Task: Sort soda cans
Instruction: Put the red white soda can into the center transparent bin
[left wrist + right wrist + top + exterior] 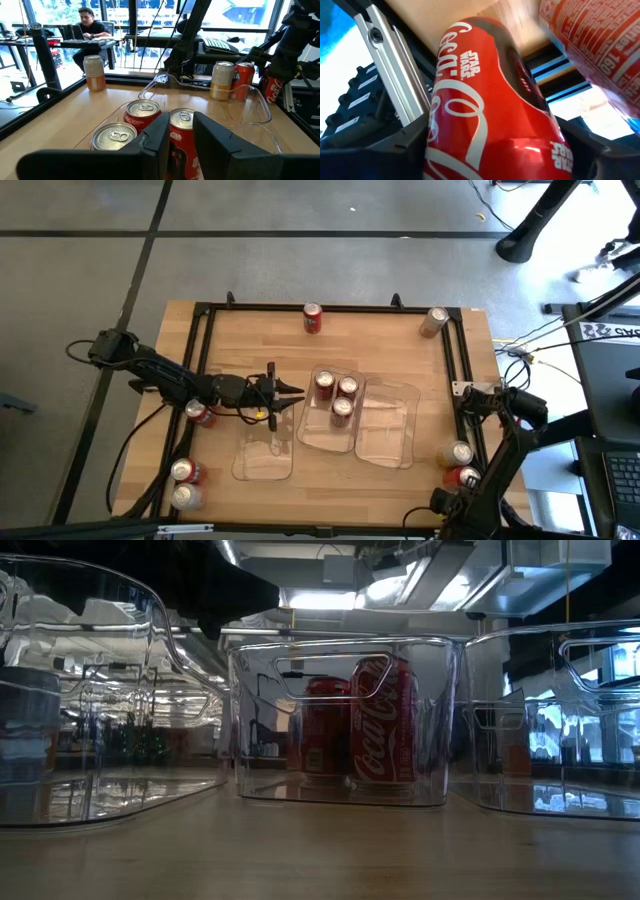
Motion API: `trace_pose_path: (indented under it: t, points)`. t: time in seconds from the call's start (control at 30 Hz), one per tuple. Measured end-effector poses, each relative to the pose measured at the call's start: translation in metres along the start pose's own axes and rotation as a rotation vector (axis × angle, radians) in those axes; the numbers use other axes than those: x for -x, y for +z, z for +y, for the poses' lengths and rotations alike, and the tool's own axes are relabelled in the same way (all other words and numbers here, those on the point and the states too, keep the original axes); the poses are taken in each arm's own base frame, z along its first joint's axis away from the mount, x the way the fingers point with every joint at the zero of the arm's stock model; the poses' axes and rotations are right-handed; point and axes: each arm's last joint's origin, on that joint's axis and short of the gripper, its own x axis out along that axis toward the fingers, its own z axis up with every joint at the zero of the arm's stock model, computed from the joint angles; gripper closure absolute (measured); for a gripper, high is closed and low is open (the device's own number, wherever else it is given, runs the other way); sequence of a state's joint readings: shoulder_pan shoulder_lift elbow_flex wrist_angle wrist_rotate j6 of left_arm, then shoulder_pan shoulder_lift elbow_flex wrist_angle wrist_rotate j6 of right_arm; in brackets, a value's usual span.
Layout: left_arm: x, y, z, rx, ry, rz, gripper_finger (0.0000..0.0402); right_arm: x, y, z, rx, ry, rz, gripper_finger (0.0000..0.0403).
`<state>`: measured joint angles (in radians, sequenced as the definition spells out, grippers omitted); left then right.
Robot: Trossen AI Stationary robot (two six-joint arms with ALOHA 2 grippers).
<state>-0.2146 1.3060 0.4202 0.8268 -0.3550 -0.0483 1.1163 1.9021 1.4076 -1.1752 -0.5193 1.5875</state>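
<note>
Three red cans (335,394) stand in the middle clear tray (322,438) at the desk's (260,340) centre. The left gripper (291,392) sits just beside it at nine o'clock, fingers nearly closed. More cans stand at twelve (313,318), one (434,321) and seven o'clock (186,484). The right gripper (462,476) is at five o'clock.

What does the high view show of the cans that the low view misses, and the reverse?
Only the high view shows the stray soda cans along the table edges, such as the red one at the far edge. Only the low view shows the Coca-Cola script on a can's side. Both show the middle clear tray holding red cans, flanked by two other trays.
</note>
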Motion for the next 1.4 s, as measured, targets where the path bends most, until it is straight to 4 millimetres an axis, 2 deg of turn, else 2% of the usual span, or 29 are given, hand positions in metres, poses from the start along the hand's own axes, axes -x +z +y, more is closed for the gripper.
trace_pose_path:
  t: [0.23,0.57,0.8,1.13,1.4]
  points:
    - [0.000,0.000,0.000,0.003,0.000,0.000,0.0325,0.026,0.011,0.005,-0.030,0.053,-0.047,0.0110]
    - [0.000,0.000,0.000,-0.002,0.000,0.000,0.0325,0.088,0.041,0.014,-0.033,0.234,-0.237,0.0109]
    - [0.000,0.000,0.000,-0.003,0.000,0.000,0.0325,0.131,0.064,0.011,0.046,0.302,-0.474,0.0109]
    - [0.000,0.000,0.000,0.004,0.000,0.000,0.0325,0.186,0.110,-0.011,0.240,0.225,-0.782,0.0107]
    - [0.000,-0.004,0.000,0.057,0.001,0.044,0.0325,0.212,0.154,-0.041,0.341,0.024,-0.938,0.0107]
